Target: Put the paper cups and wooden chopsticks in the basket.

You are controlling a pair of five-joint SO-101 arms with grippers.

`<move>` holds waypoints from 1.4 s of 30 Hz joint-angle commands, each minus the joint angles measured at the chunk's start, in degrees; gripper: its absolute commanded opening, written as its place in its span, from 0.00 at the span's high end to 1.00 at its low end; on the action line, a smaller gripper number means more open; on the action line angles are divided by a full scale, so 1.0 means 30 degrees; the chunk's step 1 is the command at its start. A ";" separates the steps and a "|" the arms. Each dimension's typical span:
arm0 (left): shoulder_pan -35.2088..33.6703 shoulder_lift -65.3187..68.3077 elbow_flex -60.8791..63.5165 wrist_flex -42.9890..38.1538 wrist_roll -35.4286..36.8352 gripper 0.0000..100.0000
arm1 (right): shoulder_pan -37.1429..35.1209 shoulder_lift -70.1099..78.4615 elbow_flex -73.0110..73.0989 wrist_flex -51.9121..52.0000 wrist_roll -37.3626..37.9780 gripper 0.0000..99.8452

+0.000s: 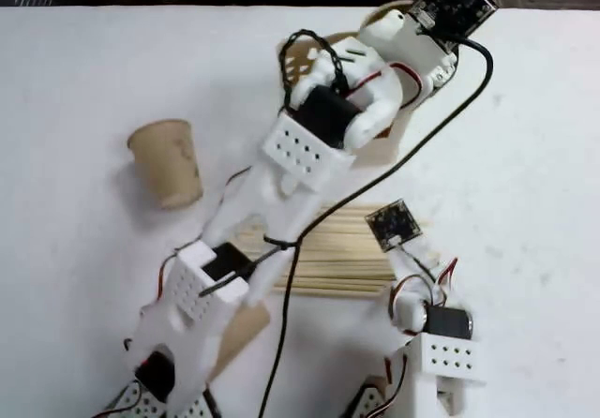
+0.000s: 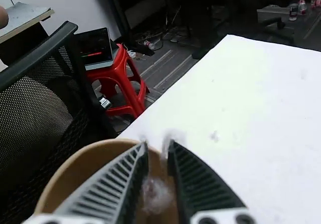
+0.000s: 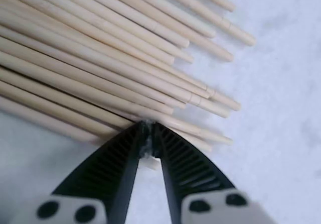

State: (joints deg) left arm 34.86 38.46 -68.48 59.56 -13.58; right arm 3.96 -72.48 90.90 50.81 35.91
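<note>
Two paper cups lie on the counter [image 1: 525, 156], well apart from the basket [image 1: 292, 62]; chopsticks [image 1: 342, 249] sit in a pile on the counter; basket's inside hidden by the arm, so prob. most of the task is left. Left hand [image 2: 158, 146] over basket rim, fingers a little apart, nothing btw them; right hand [image 3: 149, 133] at pile's edge, fingers together, tips touching a stick; can't tell if it's pinched.

Two tan paper cups lying on table [image 1: 84, 71]; pale wooden chopsticks [image 1: 342, 249] piled parallel mid-table; tan basket [image 1: 298, 54] at far edge.
</note>
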 commanded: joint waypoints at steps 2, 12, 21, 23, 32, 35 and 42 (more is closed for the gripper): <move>-0.0249 -0.0103 0.0059 -0.0821 0.0029 0.96 | -0.0132 -0.0161 0.0000 -0.0249 -0.0059 0.98; -0.0278 -0.0484 -0.1348 0.0498 0.0029 0.96 | -0.0132 -0.0161 0.0000 -0.0249 -0.0059 0.98; -0.3736 -0.3678 -0.9055 1.1399 0.0029 0.96 | -0.0132 -0.0161 0.0000 -0.0249 -0.0059 0.98; -0.6286 -0.4557 -0.8000 1.3070 0.0029 0.96 | -0.0132 -0.0161 0.0000 -0.0249 -0.0088 0.98; -1.6308 -0.2388 0.0938 1.1575 0.0059 0.84 | 0.0015 -0.0220 -0.0205 -0.0278 -0.0234 0.98; -1.7128 -0.1011 0.2696 1.0491 0.0059 0.81 | 0.0015 -0.1128 -0.0322 0.0190 -0.0264 0.98; -1.7099 0.1919 0.2227 0.9201 0.0147 0.81 | -0.0103 -0.5377 0.1231 0.1568 -0.0264 0.98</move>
State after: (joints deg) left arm -16.04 43.03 -60.13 89.27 -13.58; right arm 3.87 -83.38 93.80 54.77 35.82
